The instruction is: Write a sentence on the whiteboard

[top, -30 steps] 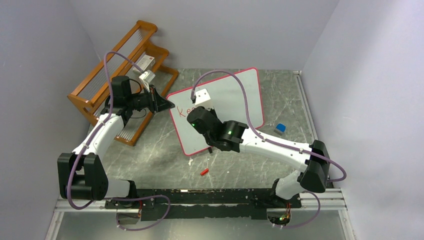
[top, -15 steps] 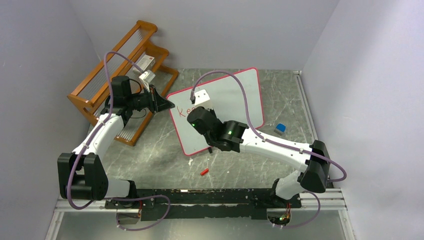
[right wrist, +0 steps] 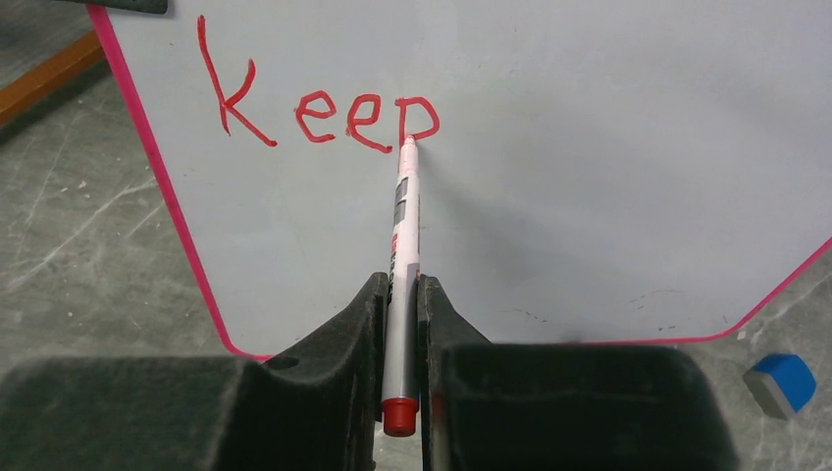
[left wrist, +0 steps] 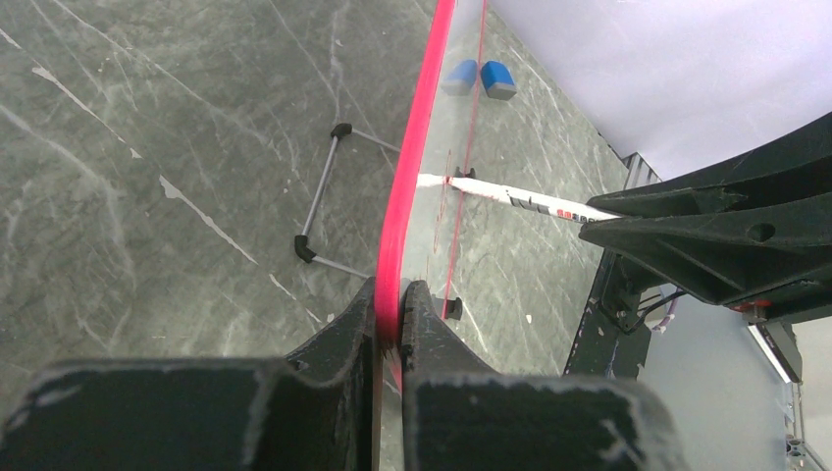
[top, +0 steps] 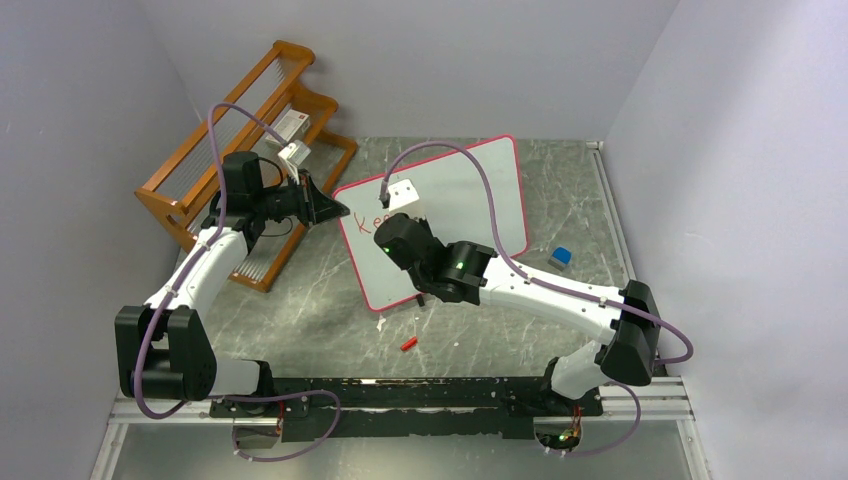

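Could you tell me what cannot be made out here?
Top view: the right arm covers the end of the red handwritten lettering on the pink-framed white whiteboard.
Left wrist view: board edge-on, writing unreadable.
Top view: small red piece on the table, too tiny to identify.

I see a gray, stone-look table (top: 320, 300). The whiteboard (top: 480, 200) stands near its middle. A wooden rack (top: 190, 185) sits at ten o'clock, a small blue block (top: 561, 257) at three o'clock, and a tiny red piece (top: 408, 343) at six o'clock.

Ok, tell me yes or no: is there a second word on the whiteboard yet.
No: the whiteboard carries only the red word Keep, with the marker tip at its last letter.
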Motion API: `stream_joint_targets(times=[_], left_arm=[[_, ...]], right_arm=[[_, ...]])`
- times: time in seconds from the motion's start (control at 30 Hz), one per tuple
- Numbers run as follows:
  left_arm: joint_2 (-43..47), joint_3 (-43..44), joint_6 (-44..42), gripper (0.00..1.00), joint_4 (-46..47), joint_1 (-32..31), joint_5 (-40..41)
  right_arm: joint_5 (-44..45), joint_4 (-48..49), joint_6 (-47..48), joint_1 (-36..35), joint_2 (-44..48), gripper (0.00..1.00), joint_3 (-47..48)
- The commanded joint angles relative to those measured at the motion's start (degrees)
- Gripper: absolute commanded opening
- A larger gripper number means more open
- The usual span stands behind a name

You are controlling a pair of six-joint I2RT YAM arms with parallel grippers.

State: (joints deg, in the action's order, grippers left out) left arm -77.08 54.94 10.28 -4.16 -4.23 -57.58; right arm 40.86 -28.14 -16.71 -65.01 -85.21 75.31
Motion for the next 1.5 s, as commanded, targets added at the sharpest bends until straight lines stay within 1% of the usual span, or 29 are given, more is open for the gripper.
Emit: stream_joint_targets(times=[0.0,0.17,0.57,0.7,0.93,1.47], left_arm=[[-1.58,-0.53,-5.72,0.05,-3.23,-1.50,3.97],[-1.51,-0.45,-5.80,0.05,-3.35,-1.53,4.06],[-1.51,-0.36,-6.10,0.05,-3.78,-1.48,4.46],[-1.59,-0.34,-6.23,0.05,-3.98,-1.48,4.60],[-1.52,-0.38,-6.24,0.05,-3.99,-1.49,4.69],[-2.02,-0.31,-6.38,0.05,-4.19,-1.49,4.76]], right_arm=[[-2.05,2.54,-0.38,0.05,0.56,0.00,-0.40],[-1.00,1.42,-0.71,0.01,0.64,0.00,-0.02],[0.83,0.12,0.68,0.23,6.48,0.00,-2.10],[1.41,-0.16,1.17,1.40,8.07,0.00,-3.06],[-0.94,2.00,2.33,4.49,10.41,0.00,-5.89],[-2.96,5.67,4.57,8.11,9.20,0.00,-6.80]])
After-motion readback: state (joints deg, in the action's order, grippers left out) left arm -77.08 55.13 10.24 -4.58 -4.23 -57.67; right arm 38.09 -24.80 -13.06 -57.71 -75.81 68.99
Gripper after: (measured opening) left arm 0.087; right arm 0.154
